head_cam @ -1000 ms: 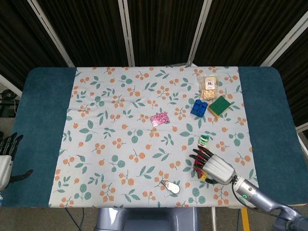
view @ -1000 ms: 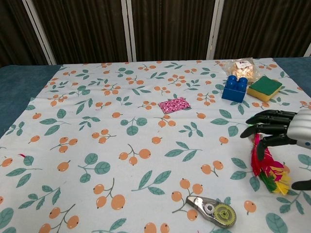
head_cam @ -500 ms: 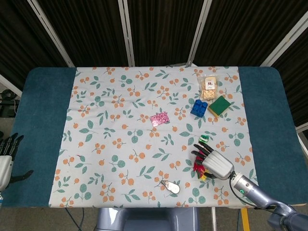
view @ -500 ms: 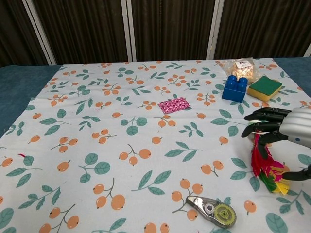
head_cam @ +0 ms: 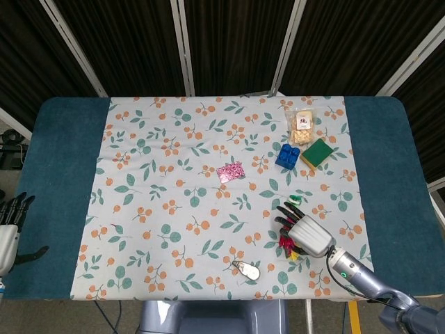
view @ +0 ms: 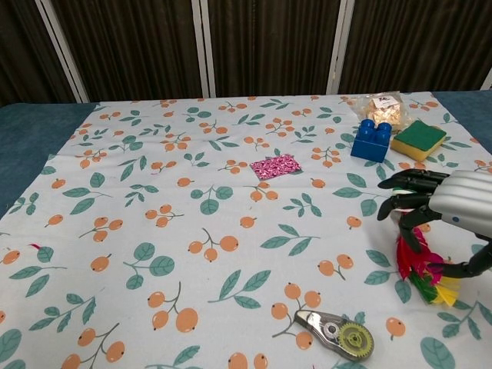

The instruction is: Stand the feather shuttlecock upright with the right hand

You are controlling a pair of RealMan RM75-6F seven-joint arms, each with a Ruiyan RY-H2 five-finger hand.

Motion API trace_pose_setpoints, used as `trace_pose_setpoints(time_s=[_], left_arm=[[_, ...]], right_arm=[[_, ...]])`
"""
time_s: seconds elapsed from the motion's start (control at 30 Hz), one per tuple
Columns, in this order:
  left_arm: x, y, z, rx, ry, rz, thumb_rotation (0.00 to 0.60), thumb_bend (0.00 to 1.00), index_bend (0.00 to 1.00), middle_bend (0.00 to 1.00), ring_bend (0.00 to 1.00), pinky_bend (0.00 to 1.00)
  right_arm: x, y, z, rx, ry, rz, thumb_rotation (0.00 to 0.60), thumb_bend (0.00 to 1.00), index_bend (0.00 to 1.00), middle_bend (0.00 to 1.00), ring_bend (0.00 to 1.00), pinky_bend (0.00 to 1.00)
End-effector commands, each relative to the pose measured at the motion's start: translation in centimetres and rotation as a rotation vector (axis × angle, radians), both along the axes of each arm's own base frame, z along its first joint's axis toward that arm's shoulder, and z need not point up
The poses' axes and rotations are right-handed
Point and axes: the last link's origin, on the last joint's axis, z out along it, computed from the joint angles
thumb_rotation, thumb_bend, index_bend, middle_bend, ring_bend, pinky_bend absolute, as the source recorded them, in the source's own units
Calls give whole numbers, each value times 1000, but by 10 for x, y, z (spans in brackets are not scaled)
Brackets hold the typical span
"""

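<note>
R hand (view: 442, 206) hovers over the shuttlecock (view: 421, 269), fingers (view: 406, 194) spread and curved downward, thumb low on the near side. It has hold of nothing that I can see; whether any fingertip touches the feathers, can't tell. The shuttlecock lies on its side on the cloth (view: 192, 231) near the table's front-right, feathers red/yellow/green fanned toward the robot, the cork end toward the far side.

Risks, as I judge them:
- Feathers are light and springy; closing on the skirt alone could crush or bend them, and the thing may pivot or slip out instead of tipping up.
- If the fingers come down off-centre, the shuttlecock prob. skids along the cloth or rolls away.
- Released with a tilt, it likely falls back over; cork base is small.

Views: head view shows the hand (head_cam: 304, 231) from above, palm covering most of the shuttlecock (head_cam: 284, 243), w/ a pale green-white bit just beyond the fingertips, prob. the cork end. Chest view shows the gap under the palm and the feather fan, plus thumb position, which head view hides. L hand (head_cam: 10, 226) shows only in head view, off the table's left edge, idle, fingers apart, holding nothing.
</note>
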Motion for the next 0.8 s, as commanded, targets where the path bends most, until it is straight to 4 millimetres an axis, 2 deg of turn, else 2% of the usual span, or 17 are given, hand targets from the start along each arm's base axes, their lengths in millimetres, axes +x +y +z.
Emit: trace_pose_setpoints(time_s=[0.03, 0.17, 0.4, 0.8], left_arm=[[0, 0, 0, 0, 0, 1, 600, 114, 0, 0, 0, 0], [0, 0, 0, -1, 0, 1, 600, 114, 0, 0, 0, 0], [0, 0, 0, -3, -3, 4, 600, 114, 0, 0, 0, 0], [-1, 1, 0, -4, -5, 7, 600, 114, 0, 0, 0, 0]], right_arm=[[0, 0, -1, 0, 1, 1, 600, 228, 549, 218, 0, 0], [1, 0, -4, -1, 1, -1, 600, 235, 550, 219, 0, 0], [2, -1, -6, -4, -2, -2, 600, 335, 571, 229, 0, 0], [4, 1, -9, -1, -9, 4, 600, 380, 615, 243, 0, 0]])
